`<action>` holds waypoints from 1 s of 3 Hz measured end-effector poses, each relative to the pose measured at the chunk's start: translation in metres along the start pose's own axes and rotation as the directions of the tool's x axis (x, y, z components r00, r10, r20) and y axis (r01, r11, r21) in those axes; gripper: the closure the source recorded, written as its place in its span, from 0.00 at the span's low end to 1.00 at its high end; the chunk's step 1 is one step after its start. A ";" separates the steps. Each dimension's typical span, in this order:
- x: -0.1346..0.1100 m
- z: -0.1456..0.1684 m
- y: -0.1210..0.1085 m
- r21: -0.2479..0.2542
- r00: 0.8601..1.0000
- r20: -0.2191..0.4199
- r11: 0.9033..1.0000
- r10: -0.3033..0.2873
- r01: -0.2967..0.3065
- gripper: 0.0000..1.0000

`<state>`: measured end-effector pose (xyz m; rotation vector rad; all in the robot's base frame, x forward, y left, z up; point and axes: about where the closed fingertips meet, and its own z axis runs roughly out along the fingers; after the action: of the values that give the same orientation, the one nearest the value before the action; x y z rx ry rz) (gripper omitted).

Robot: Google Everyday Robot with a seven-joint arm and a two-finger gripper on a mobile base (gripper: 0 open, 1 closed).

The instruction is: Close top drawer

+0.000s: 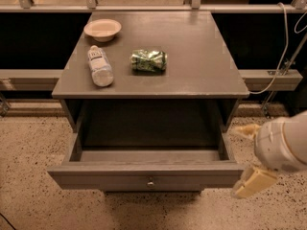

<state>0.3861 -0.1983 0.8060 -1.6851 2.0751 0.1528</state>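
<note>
The top drawer (144,175) of the grey cabinet is pulled fully out, and its inside looks empty. Its long flat front panel has a small round metal knob (150,181) at the centre. My gripper (249,156) is at the right, just beside the right end of the drawer front. It is open and empty. One beige finger (246,130) is near the drawer's right side wall and the other (252,182) is level with the front panel. It does not touch the drawer.
On the cabinet top (206,66) lie a clear plastic bottle (100,66), a crumpled green bag (149,61) and a beige bowl (102,29). A white cable (283,47) hangs at the right. A rail runs behind the cabinet. The floor is speckled.
</note>
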 end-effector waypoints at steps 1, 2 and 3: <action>-0.016 0.038 0.031 -0.001 0.988 0.152 0.999 -0.041 0.041 0.39; -0.019 0.076 0.057 -0.015 0.977 0.195 0.995 -0.092 0.097 0.61; -0.016 0.122 0.084 -0.048 0.977 0.175 0.990 -0.123 0.133 0.85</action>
<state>0.3426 -0.1186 0.6882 -1.7685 1.8478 0.3101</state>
